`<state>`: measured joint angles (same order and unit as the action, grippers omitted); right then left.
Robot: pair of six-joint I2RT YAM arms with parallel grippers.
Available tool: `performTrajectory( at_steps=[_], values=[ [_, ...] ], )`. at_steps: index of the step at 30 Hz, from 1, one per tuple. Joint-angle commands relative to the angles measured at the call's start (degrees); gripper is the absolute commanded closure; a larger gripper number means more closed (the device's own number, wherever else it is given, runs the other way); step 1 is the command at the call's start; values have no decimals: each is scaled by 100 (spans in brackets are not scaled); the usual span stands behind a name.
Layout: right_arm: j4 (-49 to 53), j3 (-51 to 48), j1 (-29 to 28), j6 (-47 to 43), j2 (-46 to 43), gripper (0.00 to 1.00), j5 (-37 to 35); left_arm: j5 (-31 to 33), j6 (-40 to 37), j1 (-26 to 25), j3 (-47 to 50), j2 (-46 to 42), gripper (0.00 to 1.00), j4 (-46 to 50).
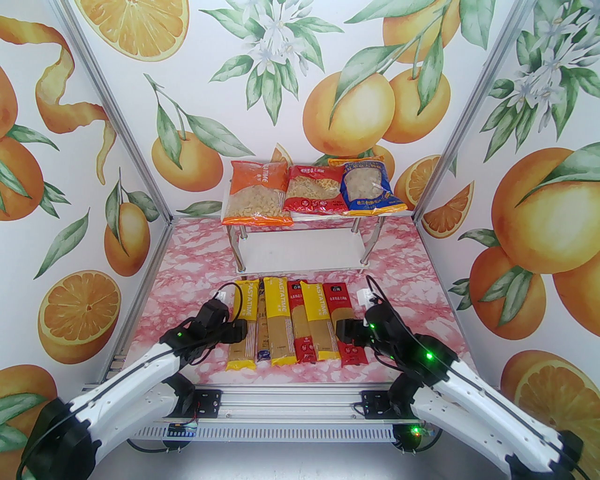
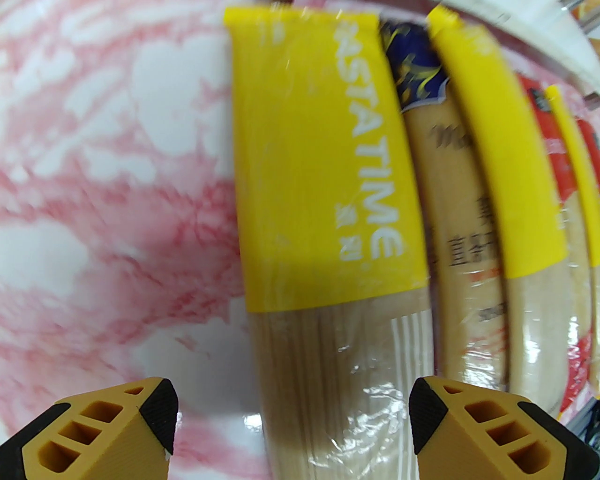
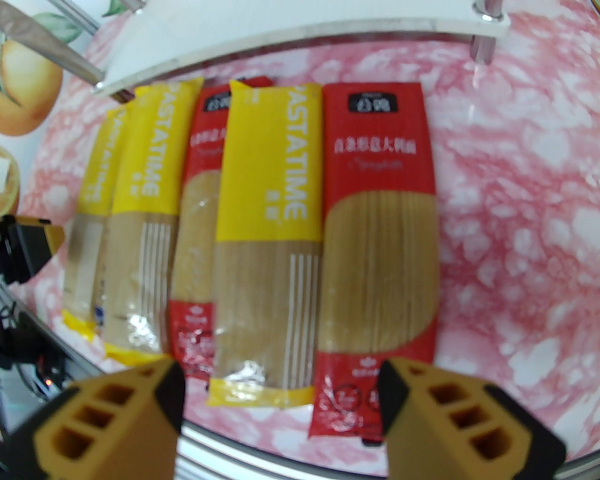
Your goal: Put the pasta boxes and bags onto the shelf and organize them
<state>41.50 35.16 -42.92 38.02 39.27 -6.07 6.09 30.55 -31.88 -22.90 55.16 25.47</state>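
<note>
Six pasta boxes lie side by side on the pink marbled table in front of the shelf (image 1: pixel 300 253). From the left they are a yellow box (image 1: pixel 242 323), a dark blue box (image 1: pixel 262 328), a yellow box (image 1: pixel 280 323), a red box (image 1: pixel 300 323), a yellow box (image 1: pixel 319 323) and a red box (image 1: pixel 344 323). The shelf's top board carries the orange bag (image 1: pixel 255 194), red bag (image 1: pixel 313 190) and blue bag (image 1: pixel 365 187). My left gripper (image 1: pixel 240 330) hangs open over the leftmost yellow box (image 2: pixel 323 187), its fingers (image 2: pixel 140 422) apart. My right gripper (image 3: pixel 281 412) is open above the near ends of a yellow box (image 3: pixel 267 234) and the rightmost red box (image 3: pixel 379 234).
The shelf's lower board (image 3: pixel 304 28) is bare, on chrome legs (image 1: pixel 240 262) just behind the boxes. Orange-print walls close in the left, right and back. A metal rail (image 1: pixel 290 403) runs along the table's near edge between the arm bases.
</note>
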Motion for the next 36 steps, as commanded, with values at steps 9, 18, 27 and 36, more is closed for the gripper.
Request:
performTrajectory(
  at_steps=[9,18,27,36],
  values=[
    [-1244,-286,-55,206,345,25,175,-328,179,-168,-153,825,2,-693],
    [-1725,-335,-57,145,563,24,310,-186,407,-596,-220,786,0,-623],
    [-1895,-334,-53,85,704,23,395,-164,672,-704,-198,673,0,-243],
    [-1785,-316,-59,53,455,22,298,-206,734,-811,-213,1223,0,-393]
  ],
)
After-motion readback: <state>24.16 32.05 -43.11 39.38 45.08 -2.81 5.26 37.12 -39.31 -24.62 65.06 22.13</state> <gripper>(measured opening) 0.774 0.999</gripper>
